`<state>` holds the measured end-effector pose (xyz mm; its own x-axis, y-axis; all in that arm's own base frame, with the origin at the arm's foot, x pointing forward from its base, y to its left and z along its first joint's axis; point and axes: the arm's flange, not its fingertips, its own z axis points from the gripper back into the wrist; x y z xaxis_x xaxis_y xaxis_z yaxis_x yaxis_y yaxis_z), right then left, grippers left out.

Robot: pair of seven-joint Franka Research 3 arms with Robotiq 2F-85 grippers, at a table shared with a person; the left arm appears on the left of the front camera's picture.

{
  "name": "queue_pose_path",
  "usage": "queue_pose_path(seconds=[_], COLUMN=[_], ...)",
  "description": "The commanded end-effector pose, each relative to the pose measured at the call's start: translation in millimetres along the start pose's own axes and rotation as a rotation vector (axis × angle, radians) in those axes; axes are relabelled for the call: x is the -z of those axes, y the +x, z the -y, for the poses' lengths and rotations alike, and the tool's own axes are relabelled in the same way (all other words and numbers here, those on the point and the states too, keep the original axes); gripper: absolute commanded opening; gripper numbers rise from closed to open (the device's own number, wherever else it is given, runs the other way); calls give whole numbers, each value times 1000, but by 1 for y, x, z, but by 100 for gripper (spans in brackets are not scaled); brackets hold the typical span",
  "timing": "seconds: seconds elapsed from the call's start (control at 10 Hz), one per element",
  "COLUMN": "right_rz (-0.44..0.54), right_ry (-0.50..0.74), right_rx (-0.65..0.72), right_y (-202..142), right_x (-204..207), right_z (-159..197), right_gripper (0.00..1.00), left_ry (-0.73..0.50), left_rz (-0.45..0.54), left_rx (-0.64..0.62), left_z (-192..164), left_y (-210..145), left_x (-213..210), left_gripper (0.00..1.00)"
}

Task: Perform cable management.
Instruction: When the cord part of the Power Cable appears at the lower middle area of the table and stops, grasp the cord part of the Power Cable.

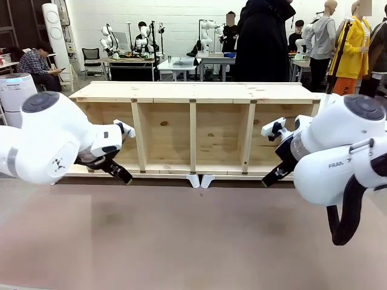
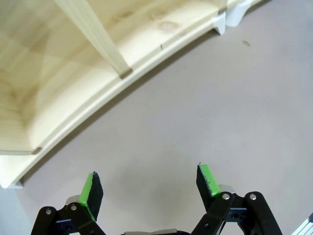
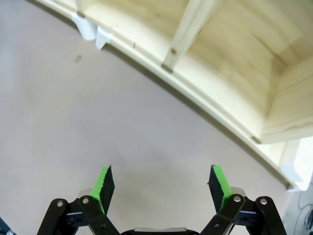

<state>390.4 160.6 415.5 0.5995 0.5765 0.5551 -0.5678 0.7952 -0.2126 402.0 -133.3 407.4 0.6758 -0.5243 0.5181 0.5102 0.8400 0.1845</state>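
Left end effector [image 2: 146, 171], right end effector [image 3: 160, 167]: wide, over table [image 2: 220, 98] near shelf edge [image 2: 88, 105].

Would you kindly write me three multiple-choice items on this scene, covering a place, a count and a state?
1. Where is the left gripper? A. before the leftmost compartment of the wooden shelf; B. on top of it; C. behind it.
2. How many compartments has the shelf? A. two; B. four; C. six.
3. The jaws of the right gripper are: A. shut; B. open, empty; C. clamping the shelf.
1 A, it hangs before the left end; 2 B, three dividers split it; 3 B, pads apart over bare table.
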Motion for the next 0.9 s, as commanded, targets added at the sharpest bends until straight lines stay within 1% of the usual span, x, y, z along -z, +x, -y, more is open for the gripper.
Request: queue_pose_path(seconds=[0.0, 0.1, 0.2, 0.4, 0.6, 0.8], right_rz=[23, 43, 86, 162, 220, 240], right_ry=[-60, -84, -113, -150, -178, -192], right_rx=[23, 36, 59, 112, 166, 218], right_y=[-44, -54, -66, -92, -122, -146], right_x=[-52, -68, -86, -109, -124, -131], right_z=[-19, -21, -20, -19, -23, -23], right_gripper=[100, 100, 100, 100, 100, 100], left_ry=[50, 62, 65, 87, 90, 84], left_rz=[31, 55, 87, 122, 145, 185], left_rx=[-30, -42, -41, -57, -119, -169], left_z=[13, 11, 7, 0, -7, -19], left_y=[-39, -53, -66, -90, -121, -141], left_x=[-45, -60, -77, -98, -104, -109], left_gripper=[100, 100, 100, 100, 100, 100])
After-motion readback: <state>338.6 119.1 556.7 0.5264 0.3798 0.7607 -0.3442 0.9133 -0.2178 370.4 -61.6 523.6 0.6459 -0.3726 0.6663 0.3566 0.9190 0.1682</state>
